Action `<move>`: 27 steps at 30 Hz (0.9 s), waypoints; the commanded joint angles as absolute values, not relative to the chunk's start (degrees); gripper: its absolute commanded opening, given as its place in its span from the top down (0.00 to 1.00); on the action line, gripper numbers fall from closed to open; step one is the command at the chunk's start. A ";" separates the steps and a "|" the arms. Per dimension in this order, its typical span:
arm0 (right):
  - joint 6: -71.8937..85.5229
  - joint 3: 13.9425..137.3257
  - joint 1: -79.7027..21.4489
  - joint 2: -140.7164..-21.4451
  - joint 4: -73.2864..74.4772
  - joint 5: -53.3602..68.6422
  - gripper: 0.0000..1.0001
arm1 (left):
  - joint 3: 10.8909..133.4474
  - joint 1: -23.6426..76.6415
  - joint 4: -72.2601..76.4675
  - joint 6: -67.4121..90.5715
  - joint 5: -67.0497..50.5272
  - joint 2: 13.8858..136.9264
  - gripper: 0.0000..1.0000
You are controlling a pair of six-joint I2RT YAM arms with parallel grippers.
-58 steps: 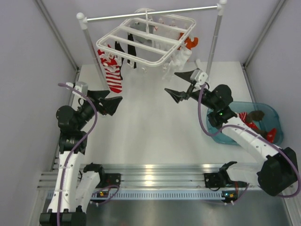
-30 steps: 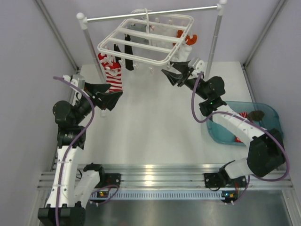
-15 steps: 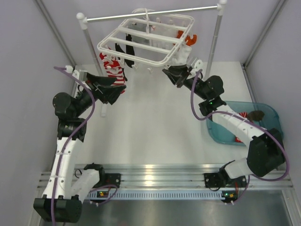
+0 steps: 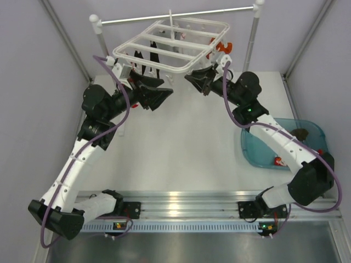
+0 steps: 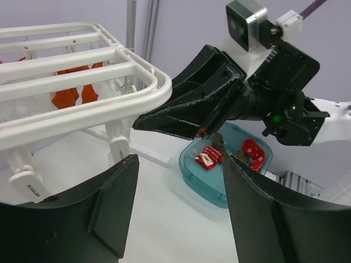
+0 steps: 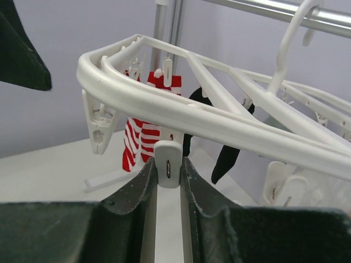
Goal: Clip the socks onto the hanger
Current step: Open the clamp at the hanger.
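The hanger (image 4: 159,64) hangs tilted by its hook from the rail (image 4: 181,13) at the back of the worktop (image 4: 181,142). The right pincer (image 6: 167,178) reaches up under the hanger's near rim, its two fingers pressed against either side of one white clip (image 6: 167,163), gripping it narrowly. The clip itself holds no sock. The left pincer (image 5: 181,164) is just beside the right one below the same rim, facing it. It is spread wide with nothing between its fingers and touches neither the hanger nor the clip. Thin dark socks (image 6: 227,159) dangle from clips further in, beside a red-and-white striped sock (image 6: 137,143), and an orange sock (image 5: 68,94) hangs on the far side of the frame. More socks lie loose in the teal bin (image 4: 248,155) on the right of the worktop, well apart from the hanger. Among them are red patterned ones (image 5: 253,152) and a dark one (image 4: 300,133) at the bin's far end. Neither pincer carries a sock.
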State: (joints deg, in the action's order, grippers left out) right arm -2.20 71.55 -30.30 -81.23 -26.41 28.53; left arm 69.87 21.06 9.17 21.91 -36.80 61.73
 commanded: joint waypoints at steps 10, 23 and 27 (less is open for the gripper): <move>-8.35 80.33 -34.80 -82.00 -5.99 27.77 1.00 | 75.94 27.86 3.52 29.26 -27.60 65.13 0.32; -5.98 79.98 -36.39 -80.95 -4.31 30.32 1.00 | 78.13 32.17 -2.10 32.61 -13.64 68.20 0.37; -5.89 80.51 -36.39 -81.04 -4.04 31.99 1.00 | 79.45 32.43 -2.28 29.37 -8.62 68.99 0.37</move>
State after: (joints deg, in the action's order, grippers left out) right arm -6.94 77.80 -35.22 -81.65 -4.27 28.99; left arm 76.03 32.12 -3.05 31.51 -15.16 68.82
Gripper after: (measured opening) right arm 0.175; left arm 0.633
